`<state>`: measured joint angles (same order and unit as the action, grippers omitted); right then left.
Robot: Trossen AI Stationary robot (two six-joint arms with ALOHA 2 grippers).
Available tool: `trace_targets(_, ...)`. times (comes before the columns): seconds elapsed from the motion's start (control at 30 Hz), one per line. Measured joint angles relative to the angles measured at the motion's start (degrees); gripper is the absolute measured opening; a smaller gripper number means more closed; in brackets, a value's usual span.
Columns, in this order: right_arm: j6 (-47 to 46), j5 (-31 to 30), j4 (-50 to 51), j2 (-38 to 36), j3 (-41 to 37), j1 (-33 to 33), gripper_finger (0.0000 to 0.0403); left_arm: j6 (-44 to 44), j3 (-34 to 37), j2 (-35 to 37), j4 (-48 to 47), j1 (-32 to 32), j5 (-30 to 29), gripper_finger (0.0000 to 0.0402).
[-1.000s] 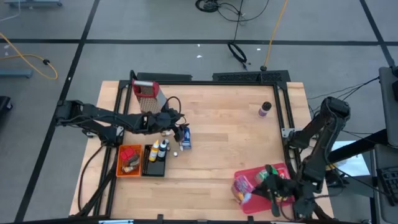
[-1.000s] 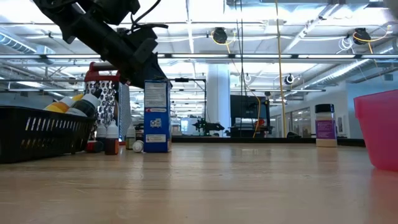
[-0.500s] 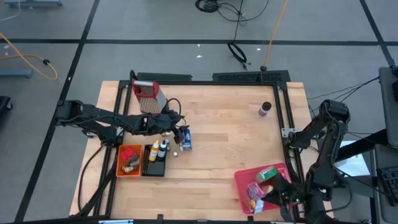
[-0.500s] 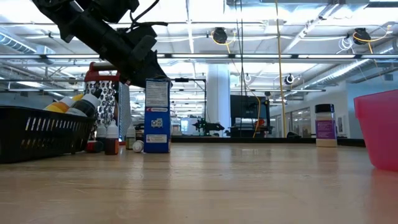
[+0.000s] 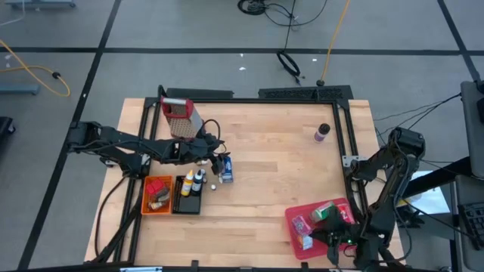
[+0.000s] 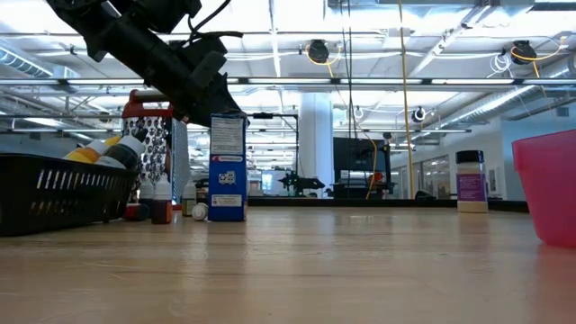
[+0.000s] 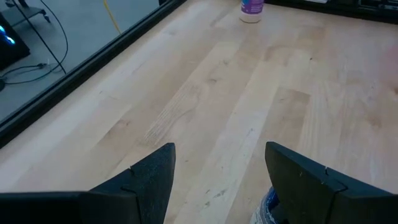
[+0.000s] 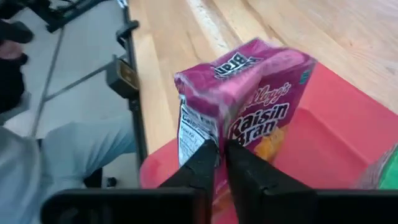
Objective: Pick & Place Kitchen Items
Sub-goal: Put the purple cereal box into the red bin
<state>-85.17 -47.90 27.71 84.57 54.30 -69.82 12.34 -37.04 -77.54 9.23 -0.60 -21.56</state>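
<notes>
Pale wood table [image 5: 280,170] with a black frame, grey floor with cables around it; open hall with ceiling lights behind. Left gripper [image 5: 218,160] spread wide over the upright blue carton [image 6: 226,168], gripping nothing. Right gripper [image 8: 221,163] nearly closed, pinching the pink carton [image 8: 249,99] over the pink bin [image 5: 293,217] at the near right corner.

Light wood table [image 5: 272,162] with a black frame. Sitting on it: grater [image 5: 177,115] at the back left, blue carton [image 5: 225,169], orange bin [image 5: 156,194], black basket [image 5: 187,198], purple-labelled jar [image 5: 322,133] far right, pink tub [image 5: 302,242] front right.
</notes>
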Motion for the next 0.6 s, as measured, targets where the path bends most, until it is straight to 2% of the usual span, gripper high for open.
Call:
trace_targets(0.33,0.23,3.69,-0.38,-1.26,0.02,1.22,0.0155,-0.04,0.00,0.00,-0.02,0.00,0.00,0.0253)
trace_targets(0.47,0.43,6.67,-1.17,-3.61,0.02,1.22,0.0176,-0.11,0.00,0.00,-0.02,0.00,-0.01,0.0253)
trace_targets(0.6,2.35,7.95,-1.04,-6.39,0.02,1.20,0.0173,-0.20,0.00,0.00,-0.03,0.00,-0.01,0.0253)
